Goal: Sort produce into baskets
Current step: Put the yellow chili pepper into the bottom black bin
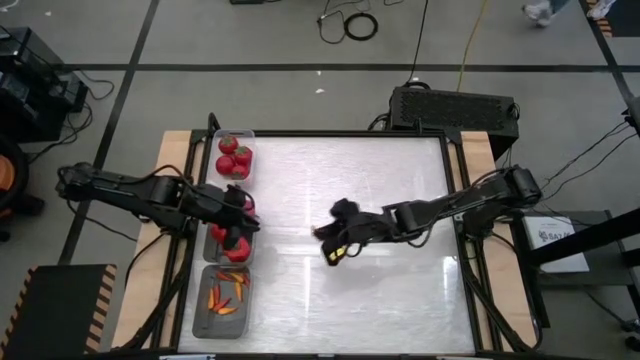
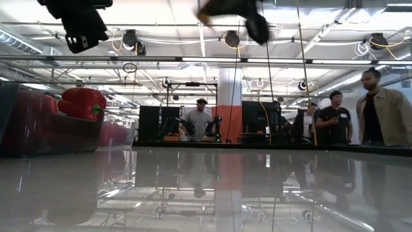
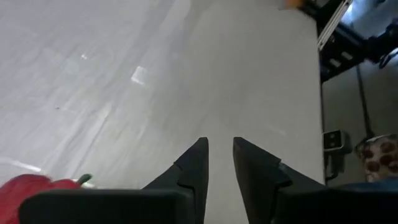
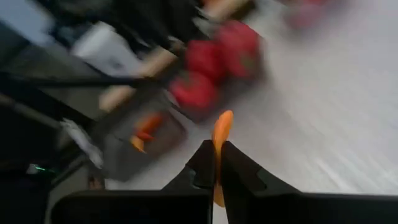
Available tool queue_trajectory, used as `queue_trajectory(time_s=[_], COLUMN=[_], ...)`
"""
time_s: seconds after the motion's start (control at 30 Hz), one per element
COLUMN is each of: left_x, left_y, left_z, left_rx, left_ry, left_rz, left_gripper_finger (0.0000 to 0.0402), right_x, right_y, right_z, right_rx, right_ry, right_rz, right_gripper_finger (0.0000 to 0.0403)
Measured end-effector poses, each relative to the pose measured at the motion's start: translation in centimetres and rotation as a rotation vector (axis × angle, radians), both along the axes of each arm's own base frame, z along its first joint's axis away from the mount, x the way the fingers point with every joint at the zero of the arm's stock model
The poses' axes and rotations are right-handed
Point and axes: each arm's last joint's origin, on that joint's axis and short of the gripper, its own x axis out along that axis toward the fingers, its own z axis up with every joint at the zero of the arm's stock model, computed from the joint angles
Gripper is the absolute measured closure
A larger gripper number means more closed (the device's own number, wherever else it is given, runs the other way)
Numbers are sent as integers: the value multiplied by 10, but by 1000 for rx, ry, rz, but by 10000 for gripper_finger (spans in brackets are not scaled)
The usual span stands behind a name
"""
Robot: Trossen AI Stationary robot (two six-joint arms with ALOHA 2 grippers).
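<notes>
Clamping an orange chili (image 4: pixel 221 134), the right gripper (image 1: pixel 335 250) hangs mid-surface; left gripper (image 3: pixel 219 163), jaws apart and empty, hovers over the middle basket (image 1: pixel 214 246). We judge sorting nearly done: baskets (image 1: pixel 235 135) filled along the left edge.

No legible text, brand, number or sign found in any view. A white label (image 1: pixel 553 234) on the grey box beside the right arm's base carries dark print, too small to read.
</notes>
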Motion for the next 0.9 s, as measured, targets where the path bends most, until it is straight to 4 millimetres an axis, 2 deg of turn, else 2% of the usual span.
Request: queue_trajectory(time_s=[0.07, 0.27, 0.47, 0.7, 0.9], left_x=[-4, -8, -12, -13, -15], left_y=[1, 2, 7, 9, 9], left_z=[-1, 0, -4, -5, -6], left_rx=[19, 86, 261, 365, 377], left_ry=[16, 21, 64, 72, 98], left_rz=[-12, -44, -12, -17, -18], left_gripper_finger=[322, 322, 303, 256, 226], right_x=[17, 72, 125, 179, 207], right_y=[7, 28, 51, 62, 69], right_z=[4, -1, -3, -35, -58], right_rx=[-33, -121, -221, -266, -274], right_ry=[-75, -121, -216, -240, -279], right_rz=[56, 194, 308, 322, 346], right_gripper_finger=[396, 396, 396, 394, 388])
